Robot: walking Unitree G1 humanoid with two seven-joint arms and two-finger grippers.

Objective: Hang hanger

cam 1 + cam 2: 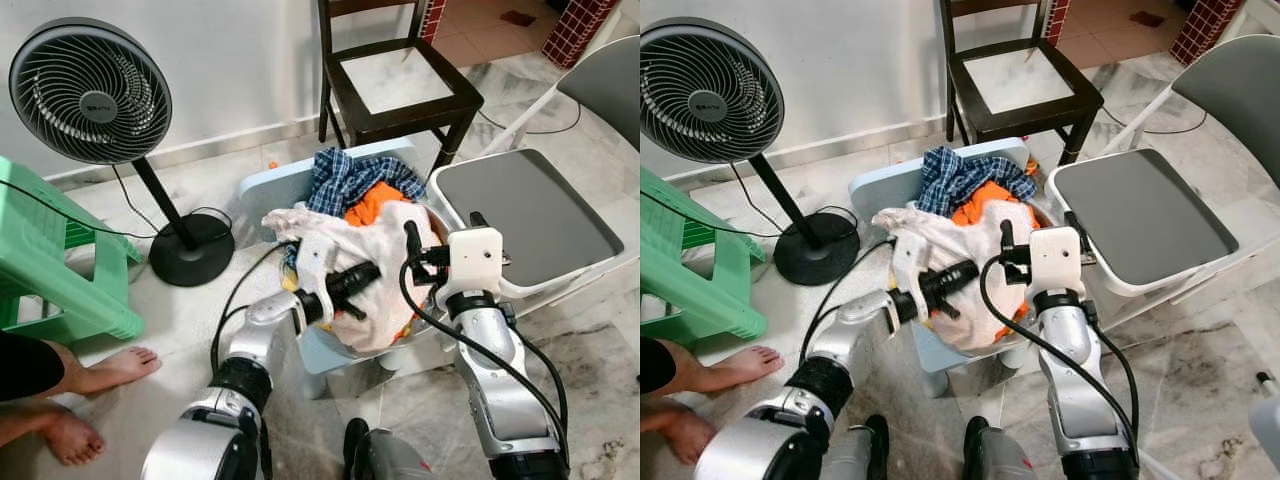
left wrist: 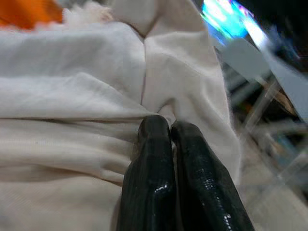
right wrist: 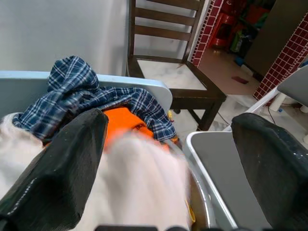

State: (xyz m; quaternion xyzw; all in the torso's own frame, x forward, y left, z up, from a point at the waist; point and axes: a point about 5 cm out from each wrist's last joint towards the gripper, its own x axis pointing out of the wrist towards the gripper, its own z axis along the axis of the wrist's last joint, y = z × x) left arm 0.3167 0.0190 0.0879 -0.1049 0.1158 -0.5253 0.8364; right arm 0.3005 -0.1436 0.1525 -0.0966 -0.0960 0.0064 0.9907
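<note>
Your left claw point(image 2: 171, 139) is pinched closed on the white cloth point(image 1: 375, 250) directly ahead; your right claw point(image 3: 168, 159), spread open, hovers just beside it.

Even, bright daylight in the sharp head views; both wrist views blur.

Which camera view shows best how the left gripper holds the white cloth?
The left wrist view: the left gripper has its fingers pressed together on a fold of the white cloth. Both eye views show the gripper from farther off, lying on the cloth. The right wrist view shows the cloth blurred.
</note>
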